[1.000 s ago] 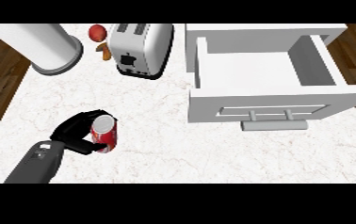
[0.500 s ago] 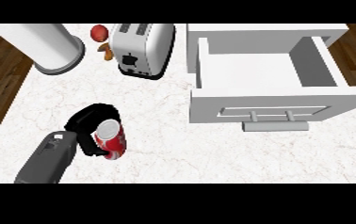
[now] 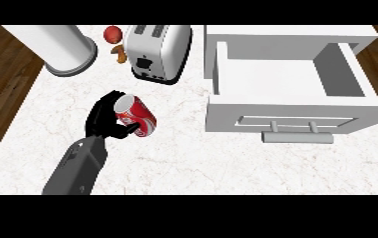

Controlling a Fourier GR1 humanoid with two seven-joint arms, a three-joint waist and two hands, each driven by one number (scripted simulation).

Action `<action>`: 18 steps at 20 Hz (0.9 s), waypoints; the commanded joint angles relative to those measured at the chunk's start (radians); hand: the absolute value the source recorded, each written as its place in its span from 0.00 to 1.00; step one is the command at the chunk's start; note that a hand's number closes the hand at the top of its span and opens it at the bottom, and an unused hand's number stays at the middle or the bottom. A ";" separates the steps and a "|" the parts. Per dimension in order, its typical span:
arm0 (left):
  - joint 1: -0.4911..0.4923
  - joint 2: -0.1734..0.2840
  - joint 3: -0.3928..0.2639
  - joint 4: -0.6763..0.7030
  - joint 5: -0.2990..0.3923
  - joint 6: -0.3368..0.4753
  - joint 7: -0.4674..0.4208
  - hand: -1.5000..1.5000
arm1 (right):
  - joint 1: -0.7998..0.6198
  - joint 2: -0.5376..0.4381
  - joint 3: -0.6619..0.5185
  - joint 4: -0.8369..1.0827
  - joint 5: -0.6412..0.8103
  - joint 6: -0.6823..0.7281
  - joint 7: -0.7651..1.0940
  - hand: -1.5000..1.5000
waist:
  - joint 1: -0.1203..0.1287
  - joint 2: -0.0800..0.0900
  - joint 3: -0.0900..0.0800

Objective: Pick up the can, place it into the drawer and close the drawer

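A red can (image 3: pixel 136 115) with white lettering is tilted above the marble counter, its silver top facing up and left. My left hand (image 3: pixel 104 118) is curled round it, fingers on its far side and thumb across its lower end. The white drawer (image 3: pixel 286 113) stands pulled open at the right, its inside bare, with a bar handle (image 3: pixel 297 137) on its front. The can is to the left of the drawer's front corner, apart from it. My right hand does not show.
A white toaster (image 3: pixel 156 52) stands behind the can. A tall white cylinder (image 3: pixel 65 48) stands at the back left, and a red and orange item (image 3: pixel 114 42) lies between them. The counter's left edge borders a dark wood floor (image 3: pixel 15 92).
My left hand has carried the can up and to the right, toward the drawer. The can has tipped further onto its side. The drawer stays as it was.
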 commanded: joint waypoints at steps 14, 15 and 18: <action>0.008 -0.109 -0.262 -0.777 0.059 0.544 0.466 1.00 | -0.029 0.015 0.016 -0.015 0.013 -0.019 0.025 0.00 | -0.015 0.005 -0.001; -0.010 -0.103 -0.226 -0.783 0.042 0.525 0.489 1.00 | 0.068 0.015 0.009 -0.066 -0.055 0.000 0.015 0.00 | -0.024 0.005 -0.001; -0.075 -0.072 -0.228 -0.779 0.054 0.524 0.562 1.00 | -0.010 0.014 0.003 -0.029 0.001 -0.002 0.012 0.00 | -0.023 0.008 -0.002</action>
